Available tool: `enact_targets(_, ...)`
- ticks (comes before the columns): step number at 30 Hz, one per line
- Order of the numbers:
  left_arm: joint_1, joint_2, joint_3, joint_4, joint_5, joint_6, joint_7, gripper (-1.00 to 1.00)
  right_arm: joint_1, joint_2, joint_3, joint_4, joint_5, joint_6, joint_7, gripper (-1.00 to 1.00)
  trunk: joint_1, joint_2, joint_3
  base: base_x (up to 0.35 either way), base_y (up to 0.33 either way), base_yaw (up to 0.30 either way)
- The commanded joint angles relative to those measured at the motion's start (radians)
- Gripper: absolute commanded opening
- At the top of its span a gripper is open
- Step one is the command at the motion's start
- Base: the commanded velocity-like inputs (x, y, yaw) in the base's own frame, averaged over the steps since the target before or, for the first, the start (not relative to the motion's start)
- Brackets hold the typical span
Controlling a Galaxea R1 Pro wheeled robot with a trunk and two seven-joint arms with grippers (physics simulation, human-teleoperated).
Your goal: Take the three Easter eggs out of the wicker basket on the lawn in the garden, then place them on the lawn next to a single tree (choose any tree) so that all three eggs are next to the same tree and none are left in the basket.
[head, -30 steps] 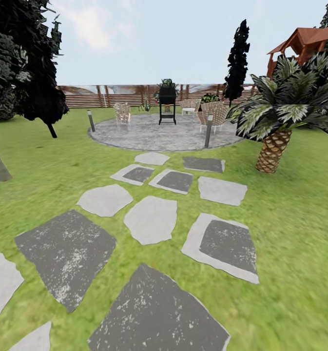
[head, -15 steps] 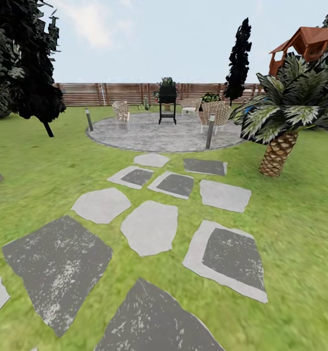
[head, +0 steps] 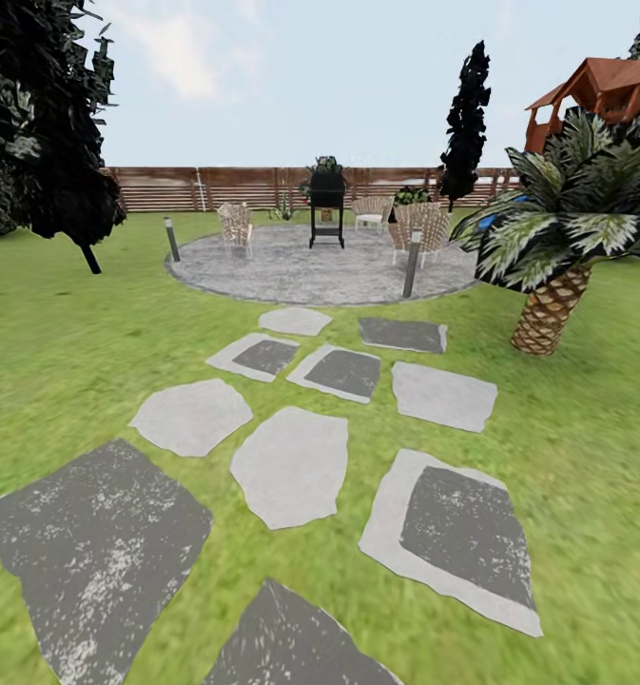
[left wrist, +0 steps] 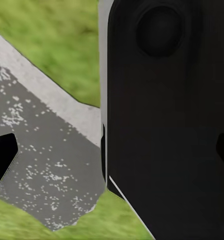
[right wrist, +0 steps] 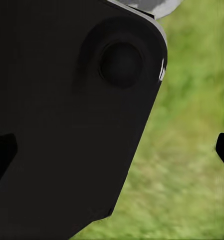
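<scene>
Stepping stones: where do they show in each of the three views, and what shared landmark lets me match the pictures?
Head view: the stepping stones run from the near edge up the middle toward the round patio.
Left wrist view: one dark speckled stone with a pale border, beside a black robot part.
Right wrist view: a grey sliver of stone at the frame's edge.
Shared landmark: the lawn, green around the stones in all three.
</scene>
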Motion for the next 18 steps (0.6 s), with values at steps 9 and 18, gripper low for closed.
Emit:
enact_targets(9, 0.001, 0.0, 0.001, -0.002, 0.001, -0.001, 0.0, 1.0, -0.001, 0.0, 0.0, 0.001, 0.009, -0.002, -0.001, 1.0, 0.001, 0.0, -0.001, 0.339, 0.0, 0.0)
enact_targets(18, 0.001, 0.0, 0.001, -0.002, 0.001, -0.001, 0.0, 1.0, -0.001, 0.0, 0.0, 0.001, 0.009, -0.002, -0.001, 1.0, 0.001, 0.0, -0.001, 0.339, 0.0, 0.0)
